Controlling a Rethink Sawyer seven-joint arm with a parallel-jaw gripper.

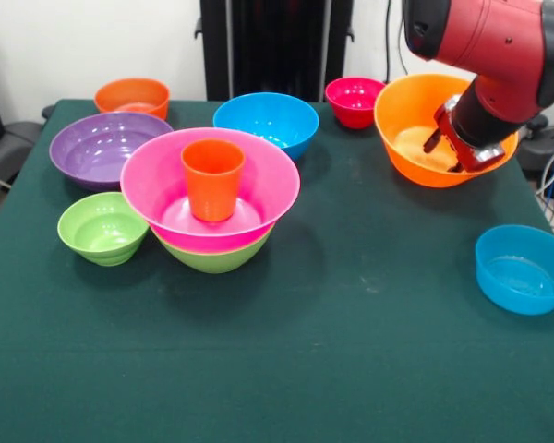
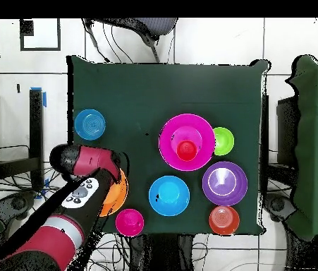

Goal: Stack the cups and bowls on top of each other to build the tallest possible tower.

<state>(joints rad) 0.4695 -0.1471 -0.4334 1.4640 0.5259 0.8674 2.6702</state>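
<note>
Your open gripper is low inside the large glossy orange plastic bowl beside the small red bowl.

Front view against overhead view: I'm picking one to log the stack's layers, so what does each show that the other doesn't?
Only the front view shows the green bowl under the pink bowl, and the tool at the large orange bowl. Only the overhead view shows the whole table outline; the arm hides most of that orange bowl there. Both show the orange cup standing in the pink bowl.
</note>
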